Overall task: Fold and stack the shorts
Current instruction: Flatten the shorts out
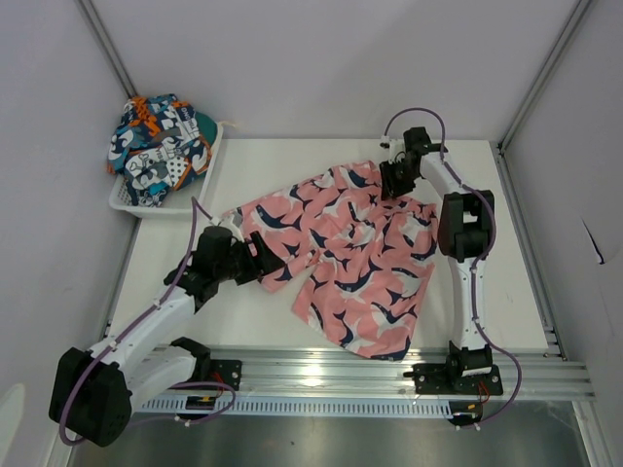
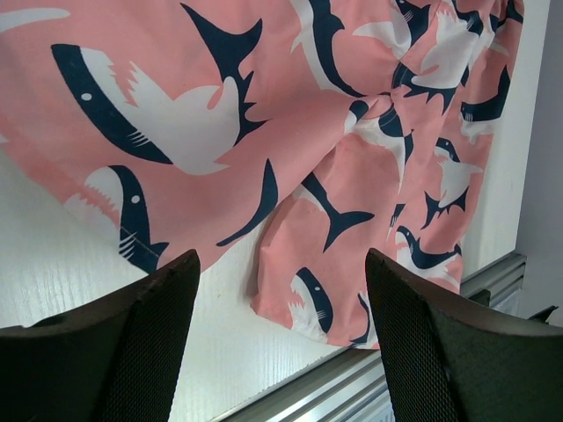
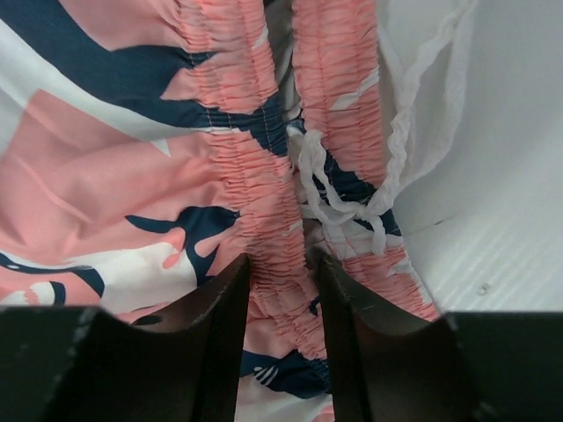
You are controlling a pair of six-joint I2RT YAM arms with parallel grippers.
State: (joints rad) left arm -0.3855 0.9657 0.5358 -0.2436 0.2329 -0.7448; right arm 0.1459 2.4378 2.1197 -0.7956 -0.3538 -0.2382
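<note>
Pink shorts [image 1: 350, 248], risk: I judge the right pinch is too close to the knot. If the drawstring [image 3: 339, 207] gets caught with it, or only one layer of the waistband [image 3: 264, 193] is taken, the fold would drag crooked or the fabric would slip out.
Second risk: with one side unheld, a lift could bunch the legs rather than double them over.
Right jaws: drawn close on the gathered waistband, which fills the gap and touches both fingers [image 3: 202, 352]. I read this as a pinch, but I cannot tell how firm it is.
Left jaws: spread wide and holding nothing. The fingers [image 2: 132, 352] hang over the table [image 1: 234, 316] at the shorts' 9 o'clock edge, with the hem just ahead of them.
Where the pink shorts lie: spread flat mid-table, waistband toward 1 o'clock, one leg toward 9 o'clock and the other toward 6 o'clock.
Patchwork shorts [image 1: 161, 141]: heaped in the white basket [image 1: 146, 206] at 10 o'clock, well apart and not yet folded.
</note>
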